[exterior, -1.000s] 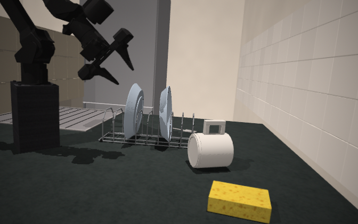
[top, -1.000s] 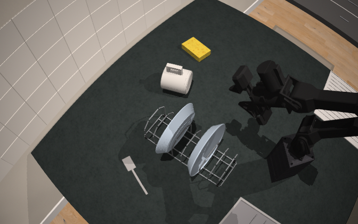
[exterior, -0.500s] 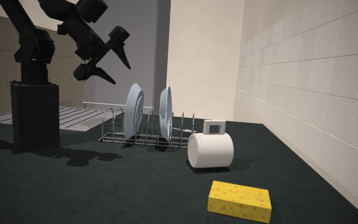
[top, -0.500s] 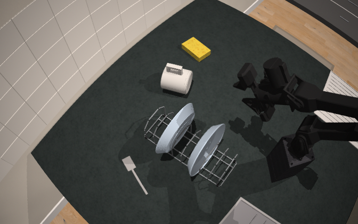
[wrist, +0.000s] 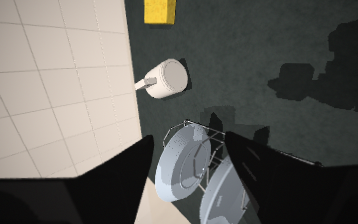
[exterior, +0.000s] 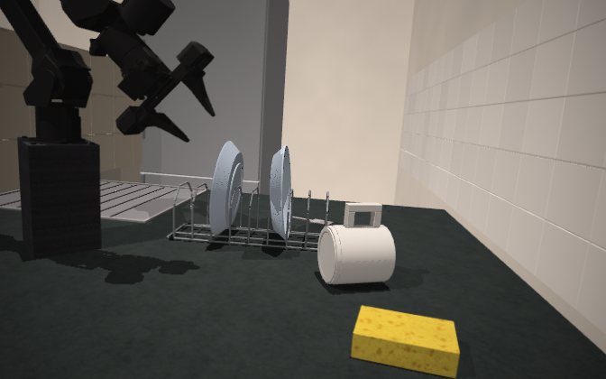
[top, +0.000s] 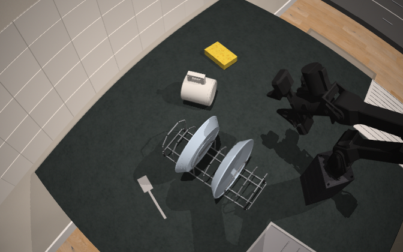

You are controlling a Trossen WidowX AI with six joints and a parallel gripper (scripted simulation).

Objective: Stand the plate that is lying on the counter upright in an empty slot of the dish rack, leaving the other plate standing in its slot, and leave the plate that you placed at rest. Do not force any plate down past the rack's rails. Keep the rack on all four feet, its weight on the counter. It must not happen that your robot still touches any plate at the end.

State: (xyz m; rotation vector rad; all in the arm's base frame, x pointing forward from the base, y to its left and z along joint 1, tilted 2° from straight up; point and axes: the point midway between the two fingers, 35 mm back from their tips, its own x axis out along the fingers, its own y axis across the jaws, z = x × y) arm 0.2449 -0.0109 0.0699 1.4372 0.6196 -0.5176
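Note:
Two pale blue plates stand upright in the wire dish rack (top: 214, 168) (exterior: 245, 228): one (top: 198, 144) (exterior: 280, 191) (wrist: 182, 162) toward the mug end, the other (top: 232, 168) (exterior: 226, 187) (wrist: 222, 197) toward the arm's base. No plate lies flat on the counter in any view. The rack sits level on the dark counter. My gripper (top: 282, 103) (exterior: 198, 122) (wrist: 189, 138) is open and empty. It hangs in the air above and to the side of the rack, clear of both plates.
A white mug (top: 198, 89) (exterior: 356, 253) (wrist: 167, 80) lies on its side beyond the rack. A yellow sponge (top: 220, 54) (exterior: 406, 340) (wrist: 160, 11) lies further out. A small spatula (top: 150, 192) lies beside the rack. The arm's base (top: 327, 177) (exterior: 59, 194) stands close by, with a sink drainboard (exterior: 122, 198) behind it.

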